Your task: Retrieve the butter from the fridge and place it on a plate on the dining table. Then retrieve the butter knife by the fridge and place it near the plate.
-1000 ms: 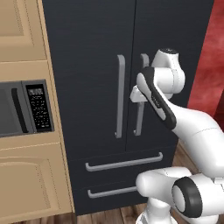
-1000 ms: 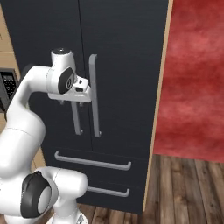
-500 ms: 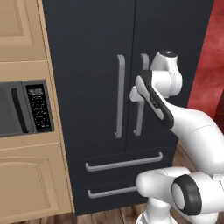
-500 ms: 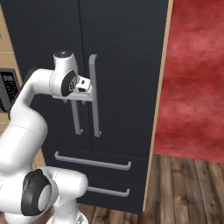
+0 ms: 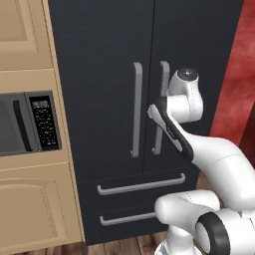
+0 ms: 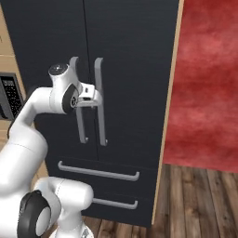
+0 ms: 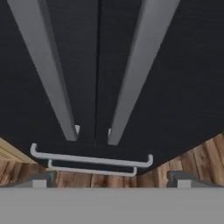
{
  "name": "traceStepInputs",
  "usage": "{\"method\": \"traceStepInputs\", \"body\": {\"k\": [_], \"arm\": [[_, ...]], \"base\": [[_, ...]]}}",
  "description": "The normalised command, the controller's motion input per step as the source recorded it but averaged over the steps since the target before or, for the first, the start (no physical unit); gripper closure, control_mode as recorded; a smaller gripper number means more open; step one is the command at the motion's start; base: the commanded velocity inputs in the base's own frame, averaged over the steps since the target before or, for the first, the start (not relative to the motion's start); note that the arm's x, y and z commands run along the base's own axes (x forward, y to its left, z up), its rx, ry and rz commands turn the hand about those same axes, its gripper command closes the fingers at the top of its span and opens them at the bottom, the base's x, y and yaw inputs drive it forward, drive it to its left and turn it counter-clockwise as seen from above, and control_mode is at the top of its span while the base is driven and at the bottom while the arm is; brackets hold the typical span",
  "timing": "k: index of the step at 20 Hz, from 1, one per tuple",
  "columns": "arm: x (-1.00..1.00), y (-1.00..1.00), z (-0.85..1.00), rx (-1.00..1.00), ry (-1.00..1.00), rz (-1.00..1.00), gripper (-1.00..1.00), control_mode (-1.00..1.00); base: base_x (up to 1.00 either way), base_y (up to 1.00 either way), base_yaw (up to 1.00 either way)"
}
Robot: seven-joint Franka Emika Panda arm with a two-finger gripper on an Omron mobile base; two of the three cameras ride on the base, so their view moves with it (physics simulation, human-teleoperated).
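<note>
We see the tool (image 6: 95,98) with jaws wide apart, holding nothing, right at the two vertical handles (image 5: 137,109) of the closed black fridge (image 5: 99,74), microwave (image 5: 30,122) at left.

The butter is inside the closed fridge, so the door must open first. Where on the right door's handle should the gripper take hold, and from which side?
Grip the right door's handle around mid-height, coming straight at the fridge front. It is a long vertical bar standing off the door, so the open gripper can probably straddle it with one finger on each side. The left handle runs close alongside, so keep centred.
</note>
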Motion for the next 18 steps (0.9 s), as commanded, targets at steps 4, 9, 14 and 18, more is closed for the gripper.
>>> {"method": "traceStepInputs", "body": {"k": [4,9,14,18], "arm": [[0.32,-0.37,-0.01,0.13,-0.04,0.0,-1.0,-1.0],[0.23,-0.04,0.0,0.1,-0.03,0.0,-1.0,-1.0],[0.34,0.0,0.0,0.06,-0.08,0.0,-1.0,-1.0],[0.54,-0.02,0.0,0.0,-0.01,0.0,-1.0,-1.0]], "base": [[0.0,0.0,0.0],[0.0,0.0,0.0],[0.0,0.0,0.0],[0.0,0.0,0.0]]}}
